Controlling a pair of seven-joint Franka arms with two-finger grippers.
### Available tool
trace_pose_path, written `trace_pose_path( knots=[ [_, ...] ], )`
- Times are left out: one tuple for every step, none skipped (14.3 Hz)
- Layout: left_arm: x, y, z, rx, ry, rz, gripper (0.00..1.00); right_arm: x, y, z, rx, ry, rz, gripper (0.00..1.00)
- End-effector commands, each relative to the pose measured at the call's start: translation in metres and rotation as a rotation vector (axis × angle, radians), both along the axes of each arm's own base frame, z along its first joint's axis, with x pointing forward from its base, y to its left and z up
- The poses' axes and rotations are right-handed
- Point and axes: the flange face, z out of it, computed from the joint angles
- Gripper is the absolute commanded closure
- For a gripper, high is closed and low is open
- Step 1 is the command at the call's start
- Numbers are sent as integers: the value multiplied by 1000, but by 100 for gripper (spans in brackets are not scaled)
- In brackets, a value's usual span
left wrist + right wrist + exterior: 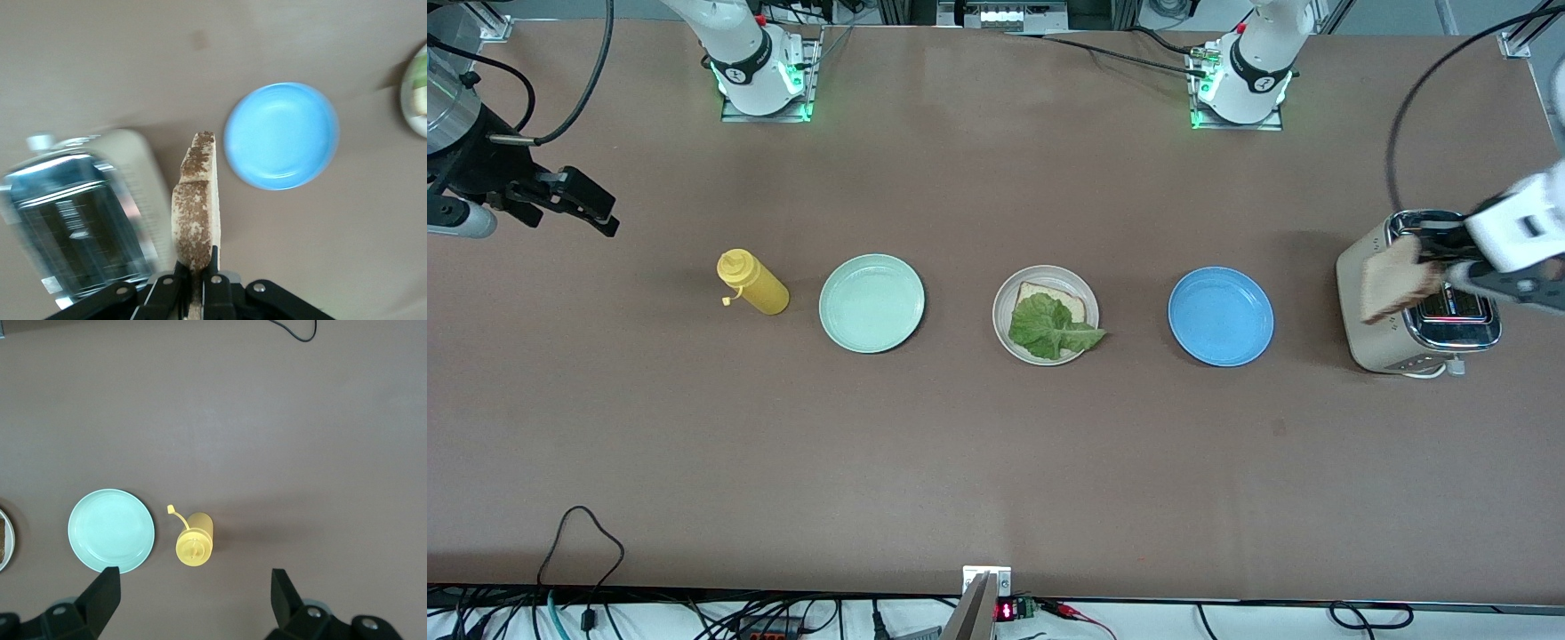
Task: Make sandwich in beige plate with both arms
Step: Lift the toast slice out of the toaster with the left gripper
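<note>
Toast slice [1399, 280] pinched on edge in the left gripper [1449, 277], up over the toaster [1414, 311] at the table's 3 o'clock end. Beige plate [1007, 333] dead center with one bread slice [1063, 300] and lettuce [1049, 327] on top. Blue plate [1220, 316] between plate and toaster. Right gripper [591, 206] waiting at 9 o'clock, jaws wide apart, holding nothing, above the mustard bottle [754, 283] and the mint plate [871, 303].

lettuce [1055, 327] on bread [1069, 304], beige plate [1005, 331]
</note>
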Motion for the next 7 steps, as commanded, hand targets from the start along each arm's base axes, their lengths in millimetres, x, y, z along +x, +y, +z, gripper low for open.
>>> trace_pose_path(
  knots=[
    [1,-66,-13,-118,90,66,99,-4,-3,6,0,11,9,0],
    [1,-93,-22,-210,135,96,99,-6,-4,6,-1,17,25,0],
    [0,-119,-30,-269,170,78,99,-9,-4,9,-3,22,60,0],
    [-1,-146,-40,-305,199,63,99,-11,-4,9,-5,27,77,0],
    [0,-166,-48,-343,226,69,99,-14,-4,12,-5,24,80,0],
    [6,-186,-54,-445,265,108,99,-18,-5,11,-5,24,79,0],
    [13,-195,-67,-565,316,165,99,-23,-7,12,-5,16,77,0]
  ],
)
